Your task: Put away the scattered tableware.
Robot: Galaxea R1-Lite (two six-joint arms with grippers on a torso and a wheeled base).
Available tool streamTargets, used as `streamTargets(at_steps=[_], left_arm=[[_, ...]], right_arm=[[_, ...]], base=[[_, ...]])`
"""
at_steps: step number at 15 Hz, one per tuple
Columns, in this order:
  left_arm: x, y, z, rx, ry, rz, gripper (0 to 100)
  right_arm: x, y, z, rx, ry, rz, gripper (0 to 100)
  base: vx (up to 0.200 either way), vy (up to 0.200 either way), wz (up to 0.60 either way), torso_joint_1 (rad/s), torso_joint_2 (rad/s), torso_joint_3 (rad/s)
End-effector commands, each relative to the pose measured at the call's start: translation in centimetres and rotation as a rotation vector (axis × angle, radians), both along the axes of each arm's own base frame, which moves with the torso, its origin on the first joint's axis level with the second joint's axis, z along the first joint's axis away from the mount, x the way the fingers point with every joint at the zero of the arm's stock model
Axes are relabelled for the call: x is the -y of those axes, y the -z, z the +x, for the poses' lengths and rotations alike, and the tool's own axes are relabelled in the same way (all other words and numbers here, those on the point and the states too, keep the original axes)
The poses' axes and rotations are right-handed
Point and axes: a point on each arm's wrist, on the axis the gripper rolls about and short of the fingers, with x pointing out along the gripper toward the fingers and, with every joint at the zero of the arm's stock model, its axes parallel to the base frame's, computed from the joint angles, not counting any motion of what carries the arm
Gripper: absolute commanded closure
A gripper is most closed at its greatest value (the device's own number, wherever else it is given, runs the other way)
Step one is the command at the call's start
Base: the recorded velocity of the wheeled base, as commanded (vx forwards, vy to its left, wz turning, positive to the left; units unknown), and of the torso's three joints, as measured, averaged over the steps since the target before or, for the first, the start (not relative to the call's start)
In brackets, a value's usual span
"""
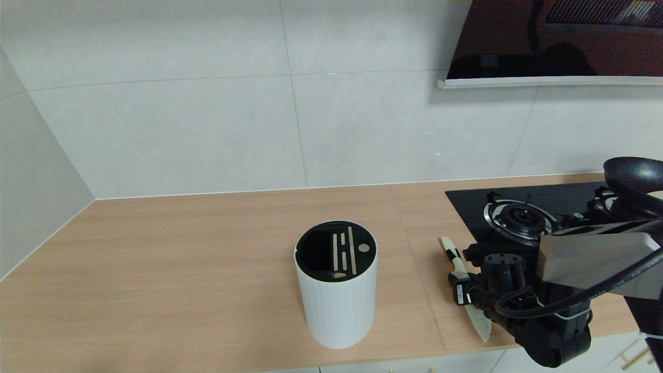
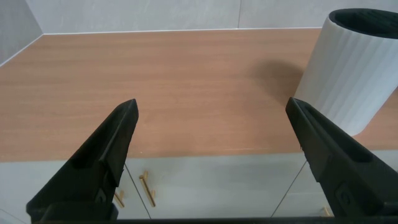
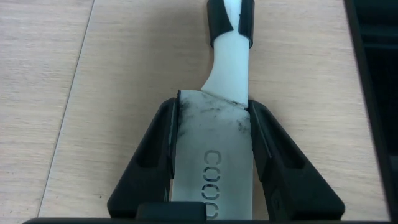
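Fingers (image 2: pixel 106 155) of the left gripper (image 2: pixel 211 143) stand wide apart and empty at the counter (image 1: pixel 155 259) edge. The knife holder (image 1: pixel 336 290) stands mid-counter, slots up, ready to receive. The knife (image 3: pixel 214 162) lies flat beside the hob (image 1: pixel 474 207). The right gripper (image 3: pixel 214 109) pinches its blade on both sides, evidently for lifting.

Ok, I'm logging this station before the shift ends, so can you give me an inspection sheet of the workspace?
Surface: wooden countertop, no spills seen.
Job's things: white knife lying flat beside the hob, blade smudged dark; white slotted holder upright, to the knife's left.
Clutter: nothing seen.
Grippers: right gripper, fingers closed on the knife blade; left gripper open at the counter's front edge, near the holder.
Cables: black cable looping along the right arm.
Surroundings: gas hob, black pan, range hood, tiled wall.
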Motion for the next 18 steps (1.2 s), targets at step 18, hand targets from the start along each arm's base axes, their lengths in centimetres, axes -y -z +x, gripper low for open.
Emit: streamTargets(at_steps=[18], left_arm=[[0.4, -3.7, -0.2, -0.061, 0.194, 0.016, 0]], right_arm=[[1.0, -14.5, -7.1, 0.224, -0.212, 0.092, 100]], base=[[0.000, 0.000, 0.00, 0.000, 0.00, 0.000]])
